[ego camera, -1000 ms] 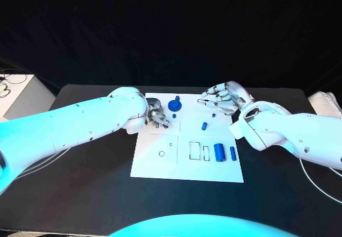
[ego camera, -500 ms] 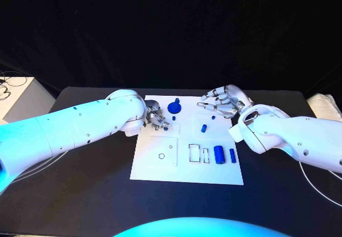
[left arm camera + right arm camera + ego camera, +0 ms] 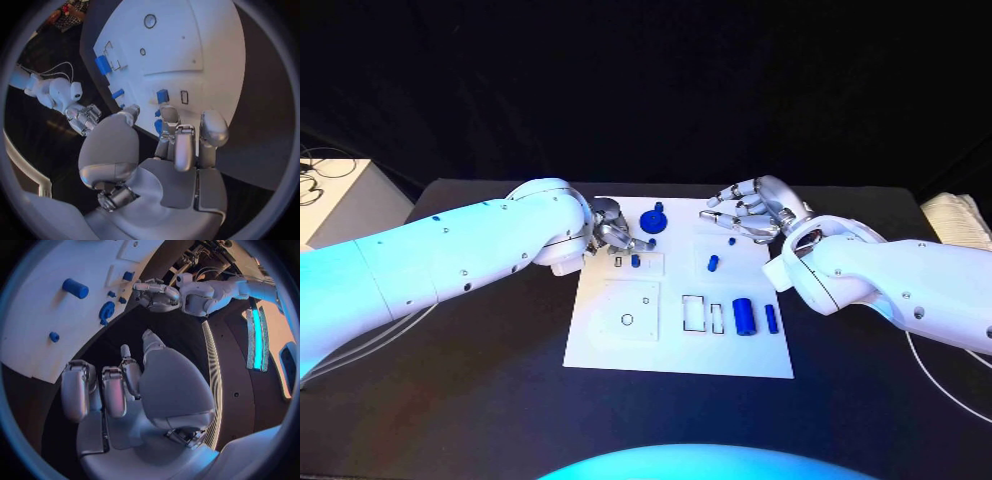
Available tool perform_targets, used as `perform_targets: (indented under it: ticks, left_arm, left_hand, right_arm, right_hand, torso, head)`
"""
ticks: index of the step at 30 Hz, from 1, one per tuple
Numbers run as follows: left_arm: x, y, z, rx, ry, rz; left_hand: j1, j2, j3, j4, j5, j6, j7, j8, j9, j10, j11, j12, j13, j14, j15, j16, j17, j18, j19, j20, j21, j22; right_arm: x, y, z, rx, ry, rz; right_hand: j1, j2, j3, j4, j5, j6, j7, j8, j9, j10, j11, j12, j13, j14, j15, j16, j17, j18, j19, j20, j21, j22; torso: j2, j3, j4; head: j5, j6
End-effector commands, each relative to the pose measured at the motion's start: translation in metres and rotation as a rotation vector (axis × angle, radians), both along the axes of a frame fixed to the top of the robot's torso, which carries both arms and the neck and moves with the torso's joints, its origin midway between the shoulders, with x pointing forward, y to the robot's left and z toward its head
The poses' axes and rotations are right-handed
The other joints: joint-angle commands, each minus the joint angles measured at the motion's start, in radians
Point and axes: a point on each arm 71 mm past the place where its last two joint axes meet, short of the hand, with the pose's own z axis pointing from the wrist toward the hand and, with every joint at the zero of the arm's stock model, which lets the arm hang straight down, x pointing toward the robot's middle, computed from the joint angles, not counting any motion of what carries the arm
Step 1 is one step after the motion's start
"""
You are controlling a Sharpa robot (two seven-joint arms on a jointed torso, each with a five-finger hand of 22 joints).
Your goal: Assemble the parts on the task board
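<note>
Black table (image 3: 473, 380), centre: flat white task board (image 3: 678, 345). Blue parts on it: small peg (image 3: 636, 260) now uncovered beside left hand (image 3: 615, 232), shifted toward round blue knob (image 3: 653, 220); fingers curled, hold cannot be confirmed. Right hand (image 3: 750, 208) raised off far-right corner, fingers spread, nothing held. Blue cylinder (image 3: 744, 313) unplaced; assy. judged early.

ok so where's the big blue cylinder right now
In the head view the big blue cylinder lies on the task board, near its right edge, between a thin blue bar and empty rectangular slots.
</note>
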Motion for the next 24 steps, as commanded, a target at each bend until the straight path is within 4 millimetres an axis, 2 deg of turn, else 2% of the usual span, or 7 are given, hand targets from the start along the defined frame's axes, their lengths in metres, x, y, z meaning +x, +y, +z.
perform_targets:
  ticks: [1,3,7,12,17,20,24]
  left_arm:
    - [0.001,0.001,0.006,-0.057,0.005,0.017]
    - [0.002,0.006,0.011,-0.066,0.010,0.021]
    - [0.008,0.017,0.024,-0.083,0.008,0.037]
    - [0.017,0.031,0.041,-0.089,-0.005,0.056]
    - [0.028,0.041,0.052,-0.084,-0.014,0.076]
    - [0.030,0.043,0.053,-0.078,-0.007,0.074]
    - [0.033,0.045,0.053,-0.067,-0.008,0.077]
  left_hand:
    - [0.020,0.017,-0.020,-0.002,-0.006,-0.004,0.006,-0.001,-0.001,-0.017,0.005,-0.005,-0.016,0.076,-0.001,-0.004,0.186,0.001,-0.009,0.004,-0.009,-0.012]
    - [0.044,0.023,-0.028,-0.002,0.000,-0.019,0.012,-0.009,-0.005,-0.032,0.009,-0.014,-0.032,0.073,0.002,-0.007,0.181,0.004,-0.019,0.006,-0.017,-0.027]
    - [0.099,0.047,-0.045,-0.002,0.007,-0.089,0.048,-0.082,-0.057,-0.083,0.041,-0.034,-0.073,0.058,0.029,-0.026,0.149,0.011,-0.048,0.027,-0.040,-0.068]
    - [0.132,0.054,-0.041,-0.003,0.013,-0.088,0.054,-0.097,-0.077,-0.099,0.047,-0.040,-0.087,0.054,0.035,-0.029,0.143,0.015,-0.058,0.034,-0.049,-0.083]
    - [0.179,0.060,-0.025,-0.004,0.016,-0.082,0.058,-0.107,-0.097,-0.117,0.050,-0.049,-0.105,0.052,0.038,-0.030,0.139,0.018,-0.067,0.038,-0.056,-0.095]
    - [0.258,0.047,0.010,-0.008,0.016,-0.075,0.058,-0.113,-0.115,-0.130,0.050,-0.053,-0.114,0.048,0.039,-0.034,0.133,0.020,-0.074,0.040,-0.062,-0.105]
    - [0.348,0.026,0.077,-0.011,0.014,-0.061,0.053,-0.107,-0.130,-0.140,0.045,-0.057,-0.122,0.045,0.036,-0.036,0.127,0.021,-0.079,0.038,-0.066,-0.111]
  right_arm:
    - [-0.001,0.001,0.000,0.004,-0.008,0.014]
    - [-0.001,0.001,0.000,0.004,-0.007,0.014]
    - [-0.001,0.001,0.000,0.004,-0.006,0.013]
    - [-0.001,0.001,0.000,0.004,-0.006,0.013]
    - [-0.001,0.001,0.000,0.004,-0.004,0.014]
    - [-0.001,0.002,0.000,0.004,-0.003,0.015]
    - [-0.001,0.001,0.000,0.002,-0.002,0.015]
  right_hand:
    - [0.000,0.011,-0.005,-0.001,0.005,-0.005,0.002,-0.001,-0.001,-0.006,-0.002,-0.006,0.065,0.081,0.004,-0.004,0.172,0.017,0.031,0.004,-0.006,0.122]
    - [0.000,0.011,-0.005,-0.001,0.005,-0.005,0.002,-0.001,-0.001,-0.006,-0.002,-0.006,0.065,0.081,0.004,-0.004,0.172,0.017,0.031,0.004,-0.006,0.122]
    - [0.000,0.011,-0.005,-0.001,0.005,-0.005,0.002,-0.001,-0.001,-0.006,-0.002,-0.006,0.065,0.081,0.004,-0.004,0.172,0.017,0.031,0.004,-0.006,0.122]
    - [0.000,0.011,-0.005,-0.001,0.005,-0.005,0.002,-0.001,-0.001,-0.006,-0.002,-0.006,0.065,0.081,0.004,-0.004,0.172,0.017,0.031,0.004,-0.006,0.122]
    - [0.000,0.011,-0.005,-0.002,0.006,-0.005,0.002,-0.001,-0.001,-0.007,-0.002,-0.007,0.064,0.081,0.004,-0.004,0.172,0.017,0.031,0.005,-0.005,0.123]
    - [0.001,0.011,-0.005,-0.002,0.006,-0.005,0.002,-0.001,-0.002,-0.006,-0.002,-0.007,0.064,0.081,0.004,-0.004,0.172,0.017,0.032,0.005,-0.005,0.123]
    - [0.001,0.011,-0.004,-0.003,0.007,-0.005,0.002,-0.001,-0.002,-0.006,-0.002,-0.006,0.065,0.081,0.004,-0.004,0.172,0.017,0.032,0.005,-0.005,0.123]
  torso:
    - [0.001,0.0010,-0.0019]
    - [0.001,0.0015,-0.0018]
    - [0.002,0.0023,-0.0020]
    - [0.001,0.0020,0.0006]
    - [0.003,0.0020,-0.0020]
    - [0.004,0.0010,-0.0037]
    - [0.002,0.0006,-0.0001]
  head:
    - [0.002,0.003]
    - [0.002,0.004]
    - [0.004,0.007]
    - [0.002,0.013]
    - [0.006,0.019]
    - [0.007,0.021]
    - [0.005,0.022]
